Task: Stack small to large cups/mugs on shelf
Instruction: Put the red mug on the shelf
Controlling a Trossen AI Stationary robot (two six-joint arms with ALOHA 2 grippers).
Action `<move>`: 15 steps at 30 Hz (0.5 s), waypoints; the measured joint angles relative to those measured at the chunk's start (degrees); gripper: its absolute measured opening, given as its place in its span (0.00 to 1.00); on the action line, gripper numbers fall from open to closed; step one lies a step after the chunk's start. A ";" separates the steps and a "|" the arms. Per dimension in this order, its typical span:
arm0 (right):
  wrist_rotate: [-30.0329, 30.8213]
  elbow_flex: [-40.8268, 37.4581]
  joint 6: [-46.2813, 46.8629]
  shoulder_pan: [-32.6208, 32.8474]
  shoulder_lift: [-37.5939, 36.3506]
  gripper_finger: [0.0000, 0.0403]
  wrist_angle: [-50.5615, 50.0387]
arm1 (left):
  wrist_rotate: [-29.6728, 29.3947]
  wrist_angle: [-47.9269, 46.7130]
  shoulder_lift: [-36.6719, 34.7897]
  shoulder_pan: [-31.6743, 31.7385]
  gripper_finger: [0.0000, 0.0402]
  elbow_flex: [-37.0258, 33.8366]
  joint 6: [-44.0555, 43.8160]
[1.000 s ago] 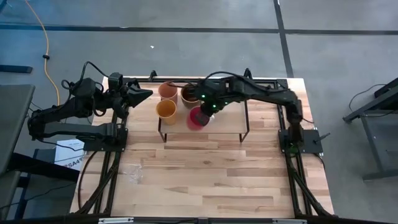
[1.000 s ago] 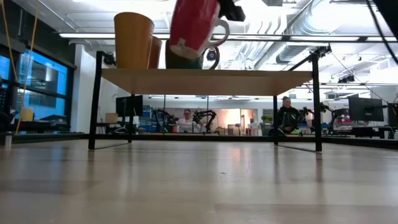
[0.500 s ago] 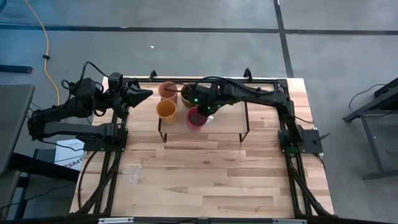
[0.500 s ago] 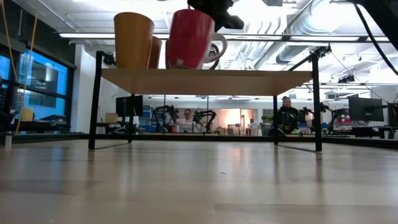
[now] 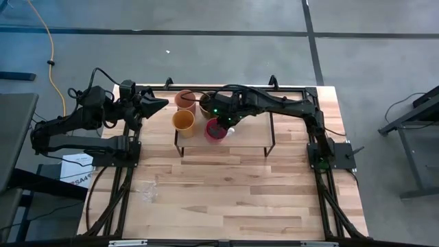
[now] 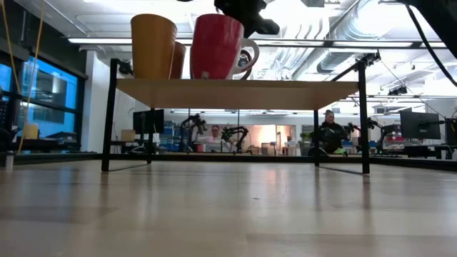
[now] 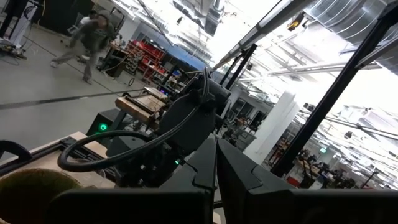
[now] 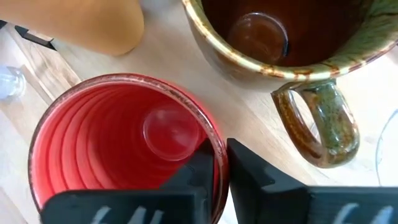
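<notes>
Red-pink cup (image 5: 215, 130) upright on shelf (image 6: 285, 93); right fingers (image 8: 214, 163) grasp its rim; left fingers (image 5: 159, 103) clenched, idle.

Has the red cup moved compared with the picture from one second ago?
Yes. The red cup was tilted above the shelf then; now it stands upright on the shelf top beside the yellow-orange cup, with the right claw at its rim.

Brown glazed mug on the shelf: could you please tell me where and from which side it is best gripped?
Probably the rim, from above: the brown glazed mug stands upright, mouth open, so one finger fits inside. Pinch near its looped handle, where the light wood shelf is bare, away from the red ribbed cup.
</notes>
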 joint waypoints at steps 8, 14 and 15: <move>-0.04 0.00 0.09 0.00 -0.04 0.16 1.79 | 0.00 0.01 -0.02 0.00 0.01 0.00 0.07; -0.04 0.00 0.02 0.00 -0.04 0.23 3.72 | 0.00 0.01 -0.02 -0.02 0.01 -0.01 0.07; -0.04 0.00 -0.02 0.00 -0.04 0.24 3.84 | 0.00 0.00 0.00 0.00 0.01 0.00 0.07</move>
